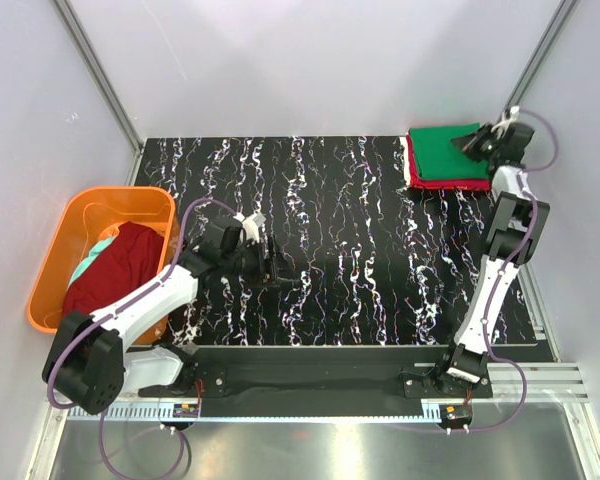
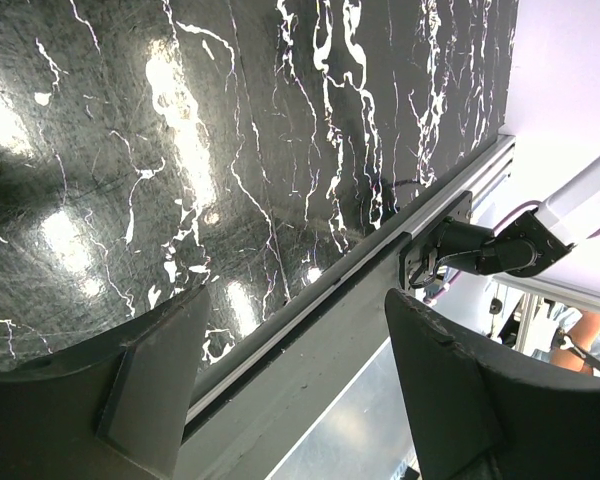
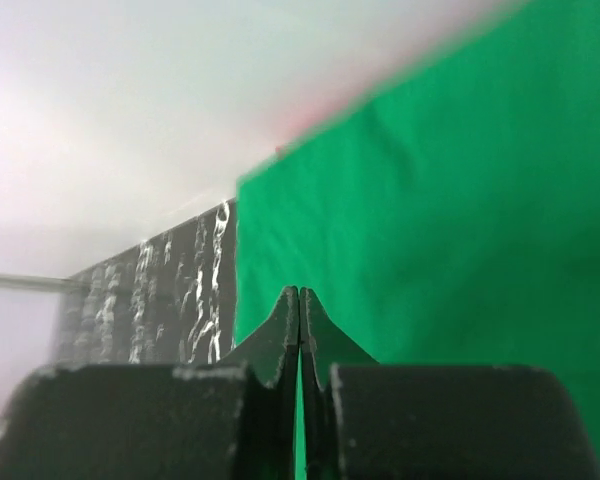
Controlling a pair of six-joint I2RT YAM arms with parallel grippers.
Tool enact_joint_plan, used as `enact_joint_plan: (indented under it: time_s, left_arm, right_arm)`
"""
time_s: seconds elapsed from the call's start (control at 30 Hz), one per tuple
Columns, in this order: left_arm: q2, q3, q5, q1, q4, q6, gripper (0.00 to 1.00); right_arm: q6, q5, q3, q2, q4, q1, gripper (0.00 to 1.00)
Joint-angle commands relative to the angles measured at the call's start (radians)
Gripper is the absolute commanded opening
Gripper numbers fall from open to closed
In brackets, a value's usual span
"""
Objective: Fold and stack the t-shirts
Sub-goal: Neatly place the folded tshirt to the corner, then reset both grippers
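Black tabletop [image 1: 360,250] veined with white marbling filled the floor of a booth with pale, plain walls [image 1: 280,60].

The left gripper [image 1: 267,262] hung over bare table left of the middle. Its jaws stood wide apart and had hold of nothing. In its wrist view the metal rail [image 2: 320,300] of the table's near edge ran between its two dark fingers, with the glossy marbled surface spreading beyond them. Well off to this gripper's left, past its own arm, sat the orange basket [image 1: 70,215]. The maroon t-shirt [image 1: 115,270] lay heaped in it. The teal garment [image 1: 98,250] peeked out just beside it, deeper in the basket.

The right gripper [image 1: 472,143] was stretched out to the far right corner of the table. Its jaws were pressed tight together, with no cloth visible between them. Directly under and ahead of its tips spread the green t-shirt [image 1: 442,150], folded flat. In the wrist view the green cloth filled almost everything in front of and to the right of the closed tips, while a strip of marbled table showed to their left. Whether the tips actually touched the fabric could not be told. The red t-shirt [image 1: 450,184] lay folded beneath the green one, its edges showing on the stack's left and near sides.
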State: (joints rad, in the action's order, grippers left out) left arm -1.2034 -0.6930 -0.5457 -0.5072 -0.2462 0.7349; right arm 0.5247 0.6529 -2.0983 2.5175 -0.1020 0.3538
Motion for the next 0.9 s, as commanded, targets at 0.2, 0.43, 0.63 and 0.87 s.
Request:
enact_joint_plan:
  time_s: [0.2, 0.43, 0.63, 0.87]
  left_arm:
    - [0.038, 0.0, -0.023, 0.001, 0.002, 0.0, 0.76]
    - [0.056, 0.01, -0.023, 0.001, 0.005, 0.009, 0.76]
    - [0.067, 0.02, -0.026, -0.004, 0.021, 0.026, 0.76]
    - [0.126, 0.024, 0.0, -0.016, -0.016, 0.035, 0.76]
  right_arm:
    - [0.27, 0.156, 0.188, 0.038, -0.306, 0.022, 0.0]
    - [0.178, 0.154, 0.195, -0.068, -0.231, 0.013, 0.0]
    - [0.164, 0.168, 0.26, -0.125, -0.24, -0.045, 0.0]
    - [0.14, 0.159, 0.356, -0.173, -0.22, -0.146, 0.01]
